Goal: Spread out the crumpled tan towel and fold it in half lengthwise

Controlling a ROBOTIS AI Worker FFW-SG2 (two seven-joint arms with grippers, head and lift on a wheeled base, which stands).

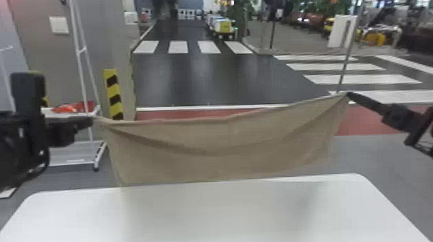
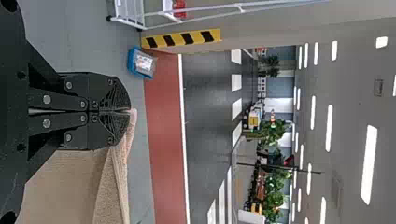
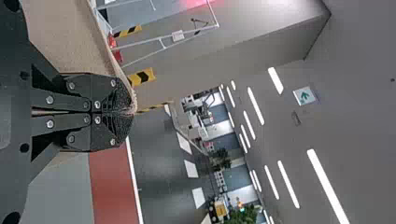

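Tan towel (image 1: 227,146) was up in the air, strung between my two arms, its lower edge by the far edge of the white counter (image 1: 215,215). Couldn't tell if that edge touched. My left fingers (image 2: 112,95) were closed on one upper corner, my right fingers (image 3: 114,129) closed on the other, both pinching only a small bit of cloth right at the tips. Top edge dipped a little mid-span, a slack fold ran beneath it, and the right end sat higher in the head view.

Step in hand, my read: spreading, with the cloth mostly opened out and the lengthwise fold not done. To do it well, I needed both corners level first, then a gentle pull apart — just enough to lose the sag, since a hard tug could have slipped cloth out of such shallow pinches. Next called for getting the lower edge onto the counter square, both ends landing together, then bringing the corners down slowly so the rest laid out flat. Main risk: one side leading, which would have left it skewed or rucked. Thin, limp cloth, likely to swing — so slow moves, and no letting go until it lay smooth.
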